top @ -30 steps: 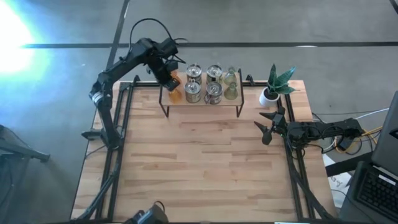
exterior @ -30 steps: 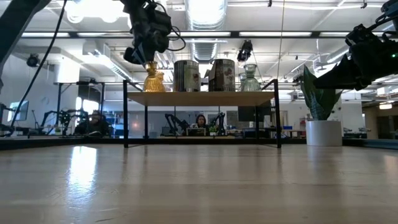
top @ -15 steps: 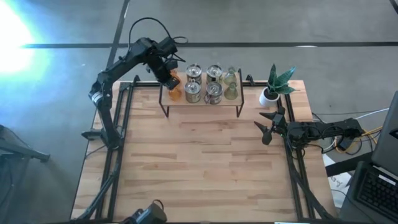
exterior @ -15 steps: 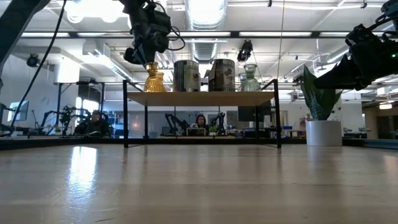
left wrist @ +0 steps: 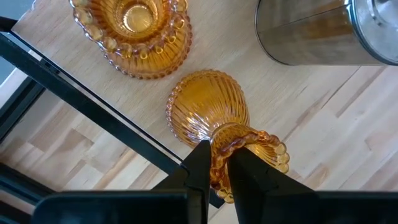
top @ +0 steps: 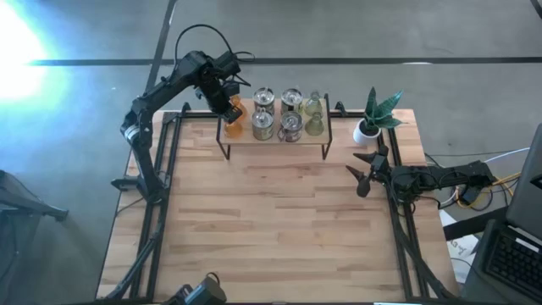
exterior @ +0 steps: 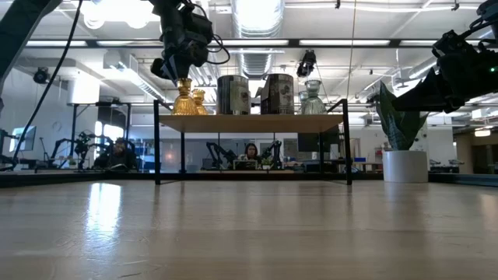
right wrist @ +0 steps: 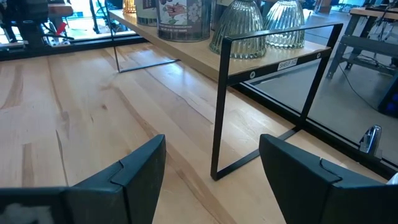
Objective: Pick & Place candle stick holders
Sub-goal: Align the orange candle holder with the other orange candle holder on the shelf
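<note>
Several candle stick holders stand on a low wooden shelf [top: 275,140] at the table's far edge: two orange ones at its left end, pale green ones [top: 315,125] on the right, with silvery cans in the middle. My left gripper [top: 229,105] hangs over the left end, pointing down, shut on one ribbed orange holder [left wrist: 207,107]. The other orange holder [left wrist: 138,31] stands free beside it on its base. My right gripper [top: 364,171] waits open at the table's right edge, touching nothing. My left gripper pinches the orange holder's beaded top rim [left wrist: 219,144] between its two fingers, coming from above and pointing steeply down. The holder stays upright below the fingers, its foot [exterior: 184,112] at the shelf board near the left end frame.
A green plant in a white pot [top: 369,127] stands at the far right corner, past the shelf. The shelf's black wire legs [right wrist: 217,112] rise from the table. The wooden table top [top: 271,229] in front of the shelf is bare.
The held orange holder has shifted a little toward the shelf's left end; in the low view the second orange holder now shows beside it, where before the two overlapped. My left gripper stays at the rim. The right arm has kept still.
</note>
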